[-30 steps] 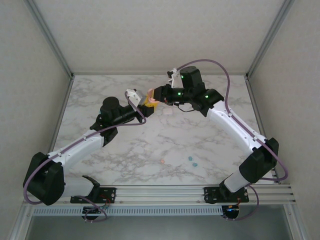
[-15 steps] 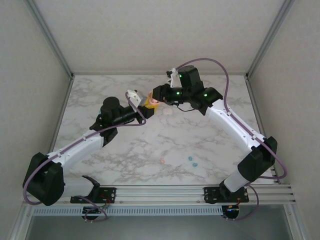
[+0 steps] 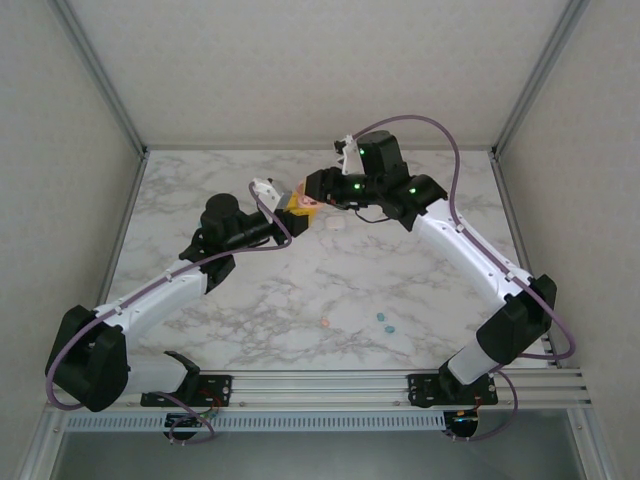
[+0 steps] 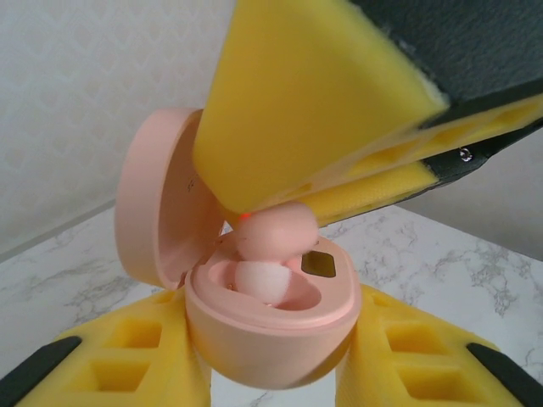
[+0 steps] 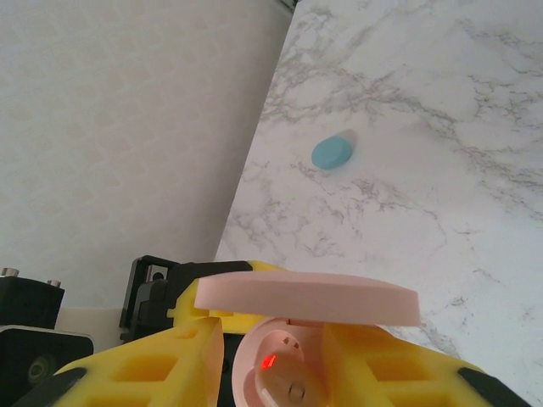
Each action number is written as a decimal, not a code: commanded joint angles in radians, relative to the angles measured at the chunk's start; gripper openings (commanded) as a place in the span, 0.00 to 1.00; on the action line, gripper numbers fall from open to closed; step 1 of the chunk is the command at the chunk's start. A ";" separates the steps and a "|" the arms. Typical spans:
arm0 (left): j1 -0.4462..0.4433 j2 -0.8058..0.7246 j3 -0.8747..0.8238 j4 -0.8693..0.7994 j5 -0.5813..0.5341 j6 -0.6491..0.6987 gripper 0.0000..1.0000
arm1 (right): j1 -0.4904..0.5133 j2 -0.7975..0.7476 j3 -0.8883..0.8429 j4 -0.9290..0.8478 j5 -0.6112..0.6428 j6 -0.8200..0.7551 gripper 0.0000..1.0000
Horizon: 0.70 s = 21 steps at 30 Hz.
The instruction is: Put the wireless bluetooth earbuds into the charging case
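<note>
**Pink earbud meets its case above the marble table**

Over the far middle of the marble table, the left gripper clamps an open pink charging case, lid tipped back to the left. The right gripper reaches in from the right, its yellow fingers touching a pink earbud that sits in the case's cavity. Whether they grip it cannot be told. Near the front edge lie a loose pink earbud and two teal earbuds.

One open pink case, two teal earbuds, perhaps two pink earbuds.
</note>
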 commanded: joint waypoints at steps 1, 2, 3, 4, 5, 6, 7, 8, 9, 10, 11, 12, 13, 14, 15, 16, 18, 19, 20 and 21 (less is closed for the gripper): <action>-0.007 -0.020 0.004 0.094 0.015 -0.021 0.18 | 0.006 -0.026 0.020 -0.049 0.034 -0.016 0.37; -0.007 -0.020 0.003 0.095 0.014 -0.021 0.18 | 0.005 -0.029 0.016 -0.045 0.032 -0.019 0.37; -0.007 -0.020 0.002 0.095 0.014 -0.021 0.18 | 0.006 -0.031 0.012 -0.044 0.032 -0.017 0.37; -0.007 -0.020 0.004 0.098 0.014 -0.021 0.18 | 0.005 -0.031 0.012 -0.046 0.033 -0.017 0.37; -0.007 -0.020 0.001 0.099 0.012 -0.021 0.18 | 0.005 -0.029 0.013 -0.050 0.029 -0.018 0.36; -0.007 -0.021 0.001 0.100 0.012 -0.021 0.18 | 0.006 -0.028 0.014 -0.053 0.022 -0.023 0.35; -0.007 -0.020 0.002 0.101 0.012 -0.021 0.18 | 0.006 -0.024 0.015 -0.054 0.015 -0.025 0.35; -0.007 -0.020 0.002 0.099 0.012 -0.021 0.18 | 0.006 -0.020 0.018 -0.058 0.015 -0.026 0.33; -0.007 -0.020 0.004 0.101 0.012 -0.021 0.18 | 0.006 -0.018 0.018 -0.055 0.009 -0.026 0.31; -0.007 -0.020 0.004 0.101 0.012 -0.021 0.18 | 0.006 -0.016 0.018 -0.051 0.004 -0.028 0.30; -0.007 -0.020 0.004 0.101 0.013 -0.021 0.18 | 0.006 -0.014 0.018 -0.052 0.002 -0.032 0.29; -0.007 -0.020 0.005 0.101 0.012 -0.023 0.18 | 0.005 -0.010 0.020 -0.054 -0.002 -0.039 0.27; -0.007 -0.020 0.005 0.101 0.012 -0.023 0.18 | 0.007 -0.007 0.024 -0.060 -0.006 -0.048 0.26; -0.007 -0.022 0.007 0.103 0.012 -0.024 0.18 | 0.007 -0.002 0.031 -0.072 -0.010 -0.061 0.26; -0.007 -0.021 0.007 0.104 0.012 -0.024 0.18 | 0.007 0.002 0.039 -0.084 -0.020 -0.082 0.25; -0.007 -0.020 0.009 0.105 0.014 -0.026 0.17 | 0.008 0.005 0.043 -0.095 -0.025 -0.103 0.25; -0.005 -0.018 0.016 0.101 0.024 -0.026 0.17 | 0.009 0.009 0.054 -0.125 -0.025 -0.152 0.24; -0.003 -0.017 0.019 0.102 0.032 -0.029 0.17 | 0.010 0.009 0.059 -0.142 -0.027 -0.184 0.23; -0.001 -0.017 0.021 0.101 0.037 -0.032 0.17 | 0.010 0.005 0.059 -0.155 -0.024 -0.213 0.23; 0.002 -0.016 0.024 0.103 0.041 -0.036 0.17 | 0.010 0.002 0.057 -0.164 -0.022 -0.238 0.23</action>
